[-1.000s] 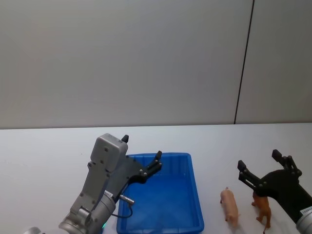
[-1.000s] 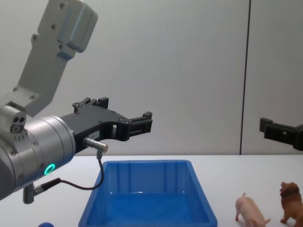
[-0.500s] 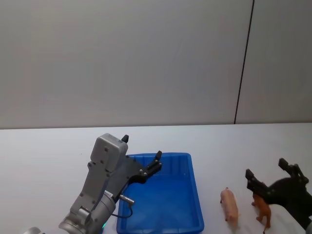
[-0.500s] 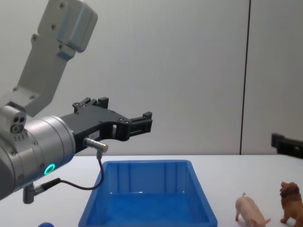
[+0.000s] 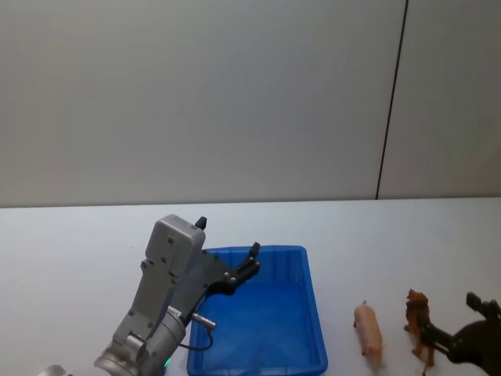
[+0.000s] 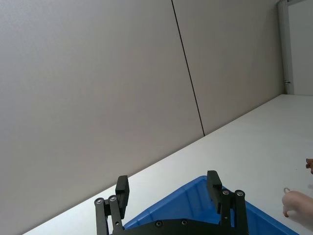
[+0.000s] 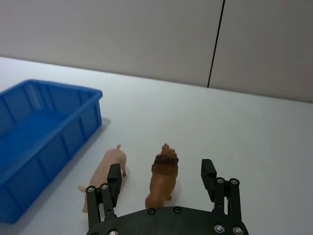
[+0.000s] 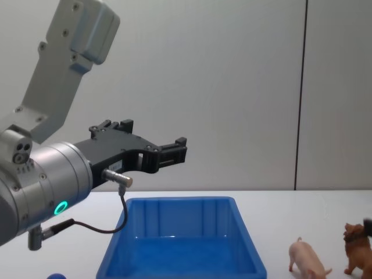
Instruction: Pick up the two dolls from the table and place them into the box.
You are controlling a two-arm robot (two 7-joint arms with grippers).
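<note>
Both dolls stand upright on the white table [image 5: 70, 251], to the right of the box [image 5: 316, 313]. The pale pink pig [image 5: 369, 329] is between the box and the reddish-brown lion [image 5: 420, 321], near the box's right wall but apart from it. The two figures are just beside each other without touching. The lion's maned head points away from the robot, and the pig's curled tail is at its far end.

The right claw [image 7: 161, 169] is low over the table on the lion's near side, with its black fingers [image 7: 208, 171] spread wide. In the right wrist view the lion sits between them with a clear gap to the finger on its outer side. The other finger comes down in the narrow space beside the pig, and whether it touches either doll cannot be told.

The left claw [image 6: 167, 182] is open too and grips nothing. It hovers well above the box's left and far part, pointing forward and to the right, at the end of the grey arm whose ring light [image 8: 60, 207] glows green. The box is bright blue with sloping ribbed walls, and it rests flat on the table in front of the robot. A small blue ball [image 8: 56, 276] peeks in at the lower edge of the chest view, left of the box.
</note>
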